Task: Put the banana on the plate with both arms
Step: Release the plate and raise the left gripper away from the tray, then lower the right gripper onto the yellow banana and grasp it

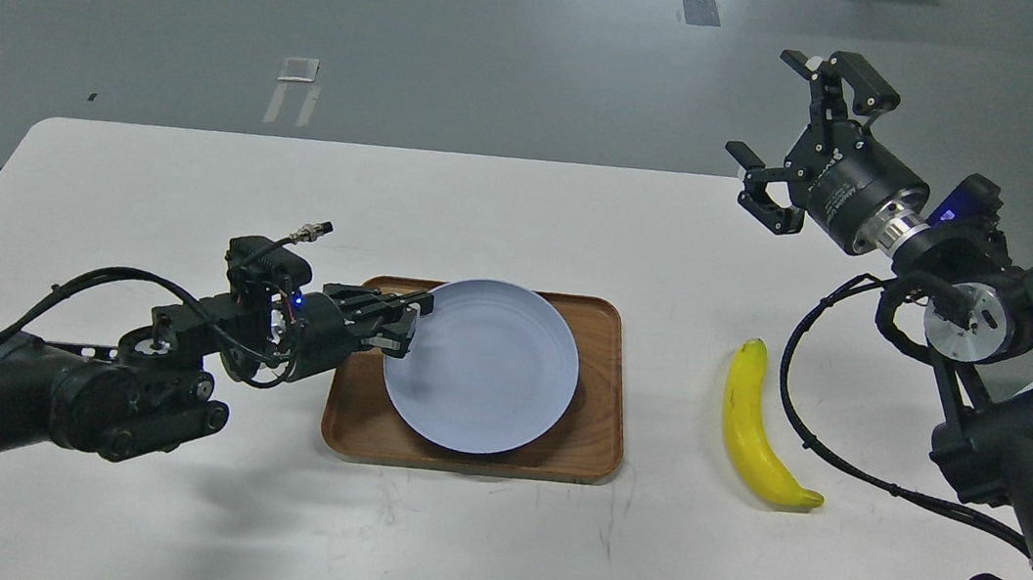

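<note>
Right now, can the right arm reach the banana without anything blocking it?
Probably yes. The right pincer is open and raised above the table's far right side, and the banana lies alone on bare white table right of the wooden tray, nothing between them.

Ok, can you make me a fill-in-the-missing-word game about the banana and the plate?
1. The banana lies on the white ____.
2. The plate sits on a brown wooden ____.
3. The left gripper is at the plate's ____ edge.
4. The right gripper is raised and ____.

Missing words: table; tray; left; open
</note>
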`<action>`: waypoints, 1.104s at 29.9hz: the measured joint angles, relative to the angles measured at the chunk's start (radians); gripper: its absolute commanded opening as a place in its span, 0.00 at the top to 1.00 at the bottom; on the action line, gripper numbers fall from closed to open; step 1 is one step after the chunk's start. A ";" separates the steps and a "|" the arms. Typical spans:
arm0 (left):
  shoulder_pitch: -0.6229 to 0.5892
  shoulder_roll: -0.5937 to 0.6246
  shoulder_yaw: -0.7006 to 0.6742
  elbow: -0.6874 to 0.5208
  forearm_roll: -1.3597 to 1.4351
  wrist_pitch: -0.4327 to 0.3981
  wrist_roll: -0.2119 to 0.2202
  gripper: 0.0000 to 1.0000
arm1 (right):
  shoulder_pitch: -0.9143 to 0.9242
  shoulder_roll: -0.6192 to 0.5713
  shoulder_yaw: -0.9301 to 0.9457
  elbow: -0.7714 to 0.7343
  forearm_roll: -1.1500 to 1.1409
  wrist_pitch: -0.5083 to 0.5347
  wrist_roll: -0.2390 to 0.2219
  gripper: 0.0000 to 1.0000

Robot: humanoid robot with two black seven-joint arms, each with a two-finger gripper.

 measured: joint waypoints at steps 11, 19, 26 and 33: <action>-0.001 -0.058 -0.002 0.023 -0.010 0.001 0.004 0.04 | -0.001 -0.014 0.007 0.000 0.000 0.006 0.000 0.00; -0.054 -0.008 -0.082 0.009 -0.143 0.001 0.000 0.02 | -0.028 -0.126 -0.033 0.052 -0.002 0.044 0.000 0.06; -0.210 0.017 -0.280 0.001 -0.670 -0.095 0.009 0.02 | -0.044 -0.404 -0.278 0.247 -0.249 0.109 0.004 0.07; -0.206 0.044 -0.454 0.001 -1.114 -0.236 0.160 0.02 | -0.042 -0.565 -0.560 0.395 -0.774 0.112 0.054 0.09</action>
